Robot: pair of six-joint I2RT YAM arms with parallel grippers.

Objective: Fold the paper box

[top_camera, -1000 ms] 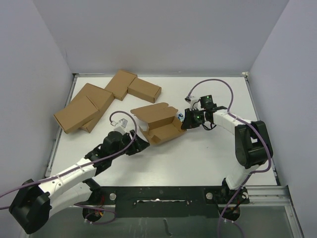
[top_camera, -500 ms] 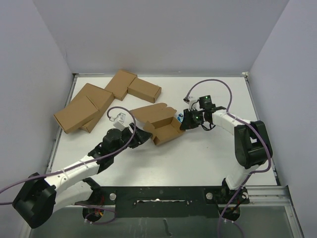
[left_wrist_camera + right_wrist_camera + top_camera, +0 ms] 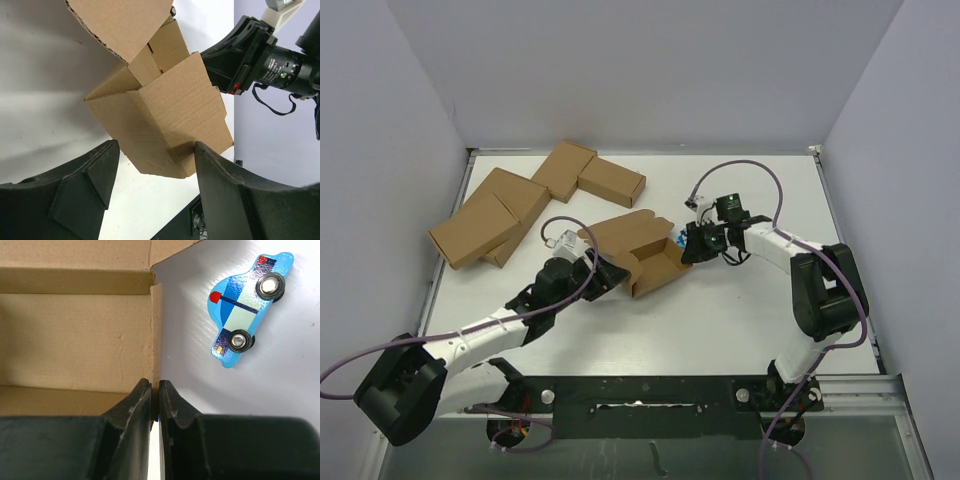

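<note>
Over the last second the left arm (image 3: 500,325) has pushed in toward the paper box (image 3: 645,252), and the left jaws have spread wider. They now stand open astride the box's near corner, not clamped on it. The box sits mid-counter (image 3: 740,310) and looks more compact than a second ago, its walls raised. The right jaws stay closed on the thin edge of its right wall, near a blue toy car (image 3: 247,310). The fold seems partly made, with the far lid flap still up.
</note>
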